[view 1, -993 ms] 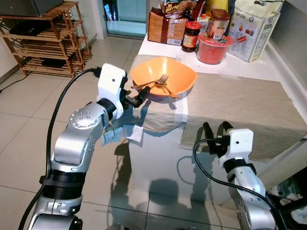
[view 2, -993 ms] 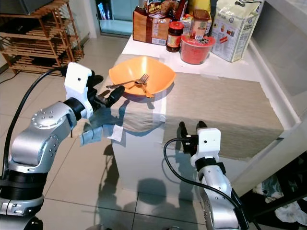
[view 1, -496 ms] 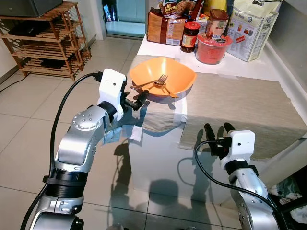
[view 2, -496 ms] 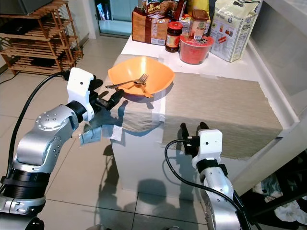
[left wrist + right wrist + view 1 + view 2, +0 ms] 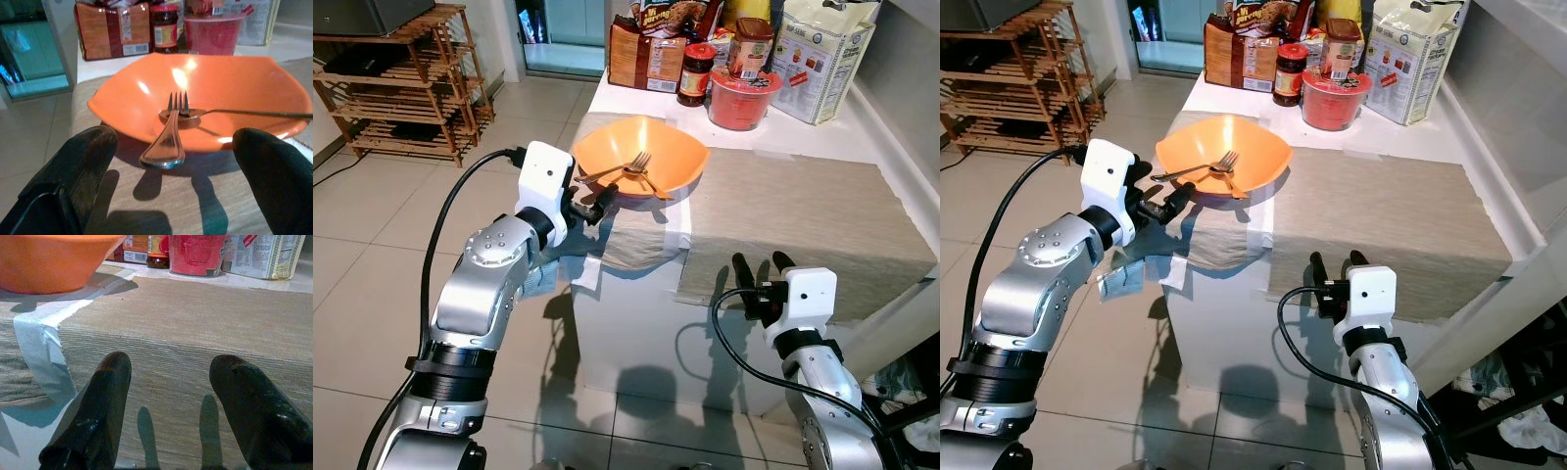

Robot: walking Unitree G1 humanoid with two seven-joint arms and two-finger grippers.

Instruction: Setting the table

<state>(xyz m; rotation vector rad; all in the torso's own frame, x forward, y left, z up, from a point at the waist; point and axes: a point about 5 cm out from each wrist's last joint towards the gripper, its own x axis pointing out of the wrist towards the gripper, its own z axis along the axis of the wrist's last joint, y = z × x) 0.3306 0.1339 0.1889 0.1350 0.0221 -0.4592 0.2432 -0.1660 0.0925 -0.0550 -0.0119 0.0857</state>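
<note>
An orange bowl (image 5: 641, 157) stands on the beige placemat (image 5: 803, 211) at the near left end of the white table. A metal fork (image 5: 171, 132) lies in it, its handle poking over the rim towards me, its tines resting on a second thin utensil (image 5: 244, 113). My left gripper (image 5: 590, 199) is open, level with the bowl's near rim. Its fingers (image 5: 73, 171) stand on either side of the fork handle, a little short of it. My right gripper (image 5: 760, 269) is open and empty at the placemat's front edge (image 5: 166, 357).
Jars, a red tub (image 5: 744, 93) and food packets (image 5: 822, 54) crowd the table's far end. A wooden rack (image 5: 406, 83) stands at the back left on the tiled floor. A bluish cloth (image 5: 1121, 279) lies below my left arm. A white ledge runs along the right.
The whole view has shifted slightly. My left gripper has stayed open at the bowl's rim, edging a little nearer the fork handle. The right gripper has hardly moved.
</note>
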